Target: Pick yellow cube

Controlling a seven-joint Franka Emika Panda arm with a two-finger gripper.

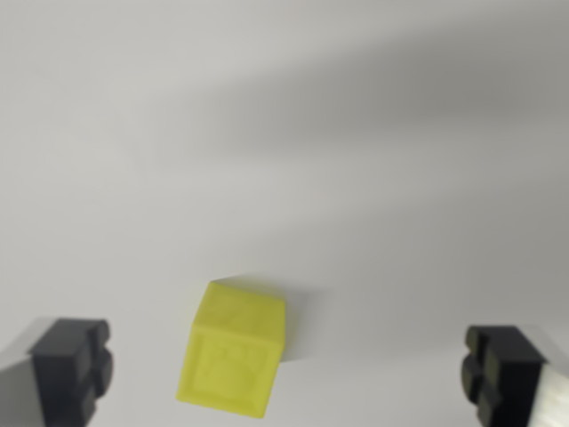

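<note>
All I see behind everything is a plain, matte white worktop filling the wrist view. A broad, soft grey shadow bands across it from nine o'clock up toward two o'clock.

You look at bare test bench, likely robotics lab; room itself stays out of view. Plain white tabletop fills whole wrist view: smooth, matte, unmarked, broad soft shadows crossing upper part. No household or shop fittings show. Sole prop: small yellow cube with embossed face, toy-block kind, relief too blurred to read. Black fingertips of gripper frame lower corners, metal behind them, pointing to robot rig. You cannot tell more about setting from this.
</note>
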